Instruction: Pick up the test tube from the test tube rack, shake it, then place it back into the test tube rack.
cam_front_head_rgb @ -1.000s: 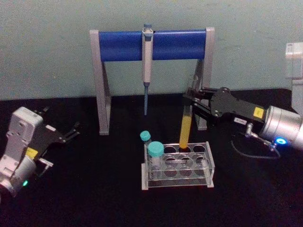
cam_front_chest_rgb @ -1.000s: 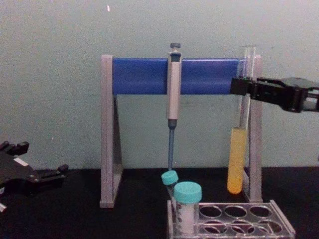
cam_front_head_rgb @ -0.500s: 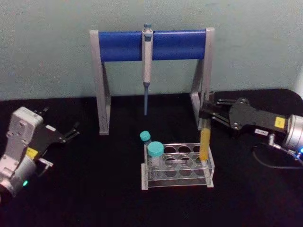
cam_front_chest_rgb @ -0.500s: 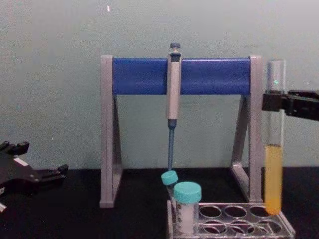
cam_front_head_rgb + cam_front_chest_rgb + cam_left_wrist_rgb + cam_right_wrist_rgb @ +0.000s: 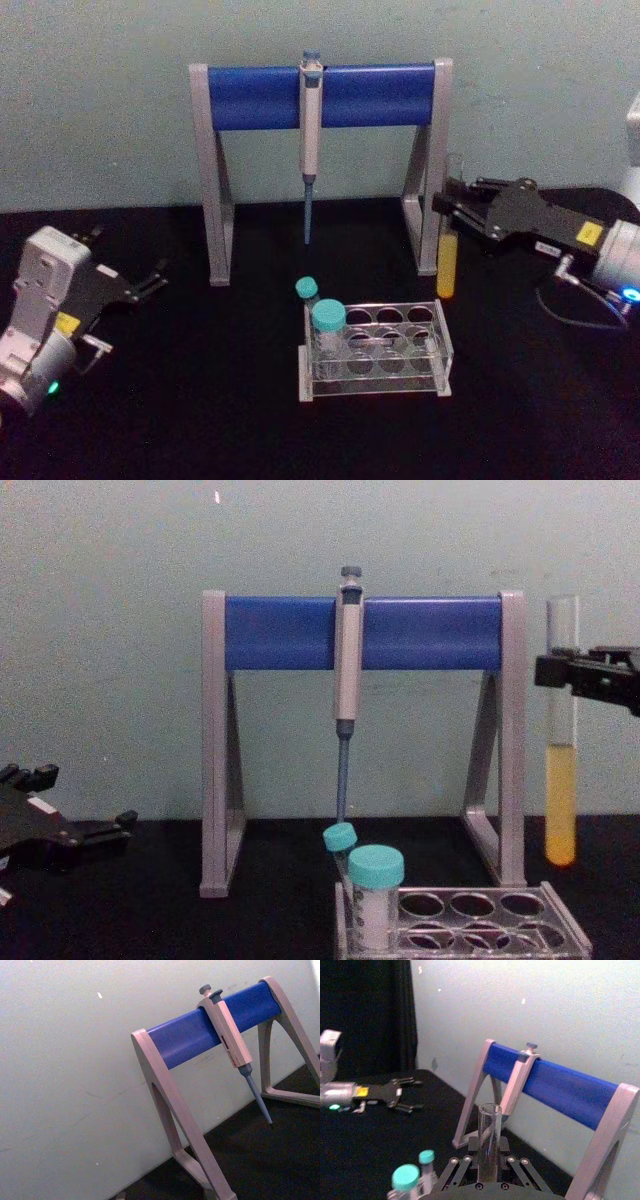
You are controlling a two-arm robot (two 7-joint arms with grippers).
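1. At the right of the head view, the right gripper (image 5: 450,208) reaches in from the frame's right edge. Its fingers are clamped on the upper part of the test tube (image 5: 447,255).
2. The test tube hangs upright, with yellow-orange liquid in its lower part and its mouth open.
3. In the chest view the test tube (image 5: 561,780) sits near the right edge, just right of the pipette stand's right leg. Its round bottom is clear of the test tube rack (image 5: 565,932) below it.
4. The test tube rack (image 5: 305,372) stands at lower centre of the head view. Two teal-capped vials (image 5: 328,318) sit in its left end; the other holes are vacant.
5. The pipette stand (image 5: 250,97) fills the upper centre, with a pipette (image 5: 311,120) hung on its blue bar.
6. The left gripper (image 5: 150,280) rests at lower left, fingers apart, well away from the rack.
7. Labels: a yellow sticker (image 5: 586,234) on the right gripper body and another (image 5: 66,323) on the left. No writing on either is legible.
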